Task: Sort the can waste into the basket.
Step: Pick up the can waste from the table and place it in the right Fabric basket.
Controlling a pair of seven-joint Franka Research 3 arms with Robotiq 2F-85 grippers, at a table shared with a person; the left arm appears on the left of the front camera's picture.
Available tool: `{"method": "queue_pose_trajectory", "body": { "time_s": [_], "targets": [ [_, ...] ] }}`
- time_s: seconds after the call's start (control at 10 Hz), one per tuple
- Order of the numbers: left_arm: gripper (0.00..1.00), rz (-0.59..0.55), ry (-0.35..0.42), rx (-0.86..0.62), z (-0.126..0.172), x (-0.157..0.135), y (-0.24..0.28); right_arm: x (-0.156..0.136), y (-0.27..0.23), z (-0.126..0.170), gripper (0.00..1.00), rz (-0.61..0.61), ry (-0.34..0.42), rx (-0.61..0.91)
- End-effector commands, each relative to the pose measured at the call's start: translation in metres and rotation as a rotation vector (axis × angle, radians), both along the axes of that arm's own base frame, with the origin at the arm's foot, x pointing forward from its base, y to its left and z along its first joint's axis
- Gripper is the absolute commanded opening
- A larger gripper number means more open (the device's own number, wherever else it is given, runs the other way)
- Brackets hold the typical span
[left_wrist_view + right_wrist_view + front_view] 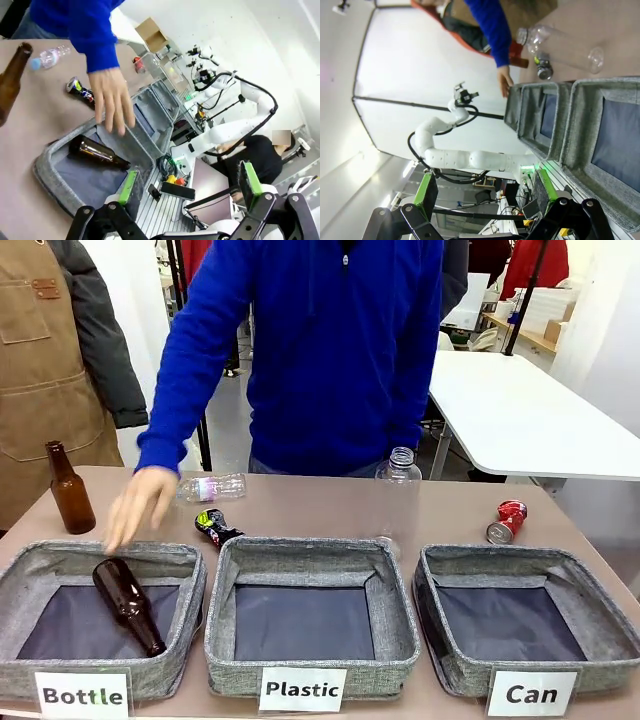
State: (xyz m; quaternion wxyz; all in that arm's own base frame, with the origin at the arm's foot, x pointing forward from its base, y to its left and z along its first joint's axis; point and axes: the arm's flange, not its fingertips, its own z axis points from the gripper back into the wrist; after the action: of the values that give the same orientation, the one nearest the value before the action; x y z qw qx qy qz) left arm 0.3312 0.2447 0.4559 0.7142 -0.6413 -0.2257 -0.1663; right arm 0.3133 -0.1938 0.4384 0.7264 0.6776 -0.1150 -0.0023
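The red crushed can [508, 521] lies on the table just behind the grey basket labelled "Can" [500, 558], which holds nothing. The black printed can [215, 527] lies behind the gap between the Bottle and Plastic baskets; it also shows in the left wrist view as the black can [80, 90] and in the right wrist view as the black can [544, 70]. My left gripper [189, 182] is open off the table's near side, short of the Bottle basket. My right gripper [484, 190] is open, off the table's near side, with the Can basket [582, 125] closest to it.
A person's hand [138, 505] hovers over the back rim of the Bottle basket [100, 552], where a brown bottle [128, 605] lies. Another brown bottle [70, 488] stands at far left. One clear bottle [210, 487] lies down, one [398, 480] stands behind the Plastic basket [310, 550].
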Motion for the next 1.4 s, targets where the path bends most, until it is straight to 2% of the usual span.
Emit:
{"method": "queue_pose_trajectory", "body": {
  "time_s": [0.0,0.1,0.2,0.3,0.5,0.6,0.9,1.1,1.2,1.3],
  "targets": [
    [1.00,-0.036,-0.010,0.078,0.025,0.012,-0.022,-0.002,-0.001,0.000,1.00,0.017,-0.021,-0.006],
    [1.00,-0.031,0.016,0.184,0.043,0.027,-0.053,-0.002,-0.001,0.000,1.00,0.017,-0.021,-0.006],
    [1.00,-0.073,0.012,0.290,0.062,0.039,-0.088,-0.002,-0.001,0.000,1.00,0.017,-0.021,-0.006],
    [1.00,-0.042,0.022,0.428,0.077,0.050,-0.125,-0.002,-0.001,0.000,1.00,0.017,-0.021,-0.006],
    [1.00,-0.093,0.001,0.704,0.094,0.060,-0.206,-0.002,-0.001,0.000,1.00,0.017,-0.021,-0.006],
    [1.00,-0.160,-0.009,0.848,0.094,0.066,-0.252,-0.002,-0.001,0.000,1.00,0.017,-0.021,-0.006],
    [1.00,-0.292,0.003,1.068,0.076,0.109,-0.361,-0.002,-0.001,0.000,1.00,0.017,-0.021,-0.006],
    [1.00,-0.336,-0.036,1.122,0.036,0.145,-0.428,-0.002,-0.001,0.000,1.00,0.017,-0.021,-0.006],
    [1.00,-0.337,-0.037,1.130,0.015,0.158,-0.444,-0.002,-0.001,0.000,1.00,0.017,-0.021,-0.006],
    [1.00,-0.281,-0.066,1.128,0.004,0.168,-0.449,-0.002,-0.001,0.000,1.00,0.017,-0.021,-0.006]
  ]
}}
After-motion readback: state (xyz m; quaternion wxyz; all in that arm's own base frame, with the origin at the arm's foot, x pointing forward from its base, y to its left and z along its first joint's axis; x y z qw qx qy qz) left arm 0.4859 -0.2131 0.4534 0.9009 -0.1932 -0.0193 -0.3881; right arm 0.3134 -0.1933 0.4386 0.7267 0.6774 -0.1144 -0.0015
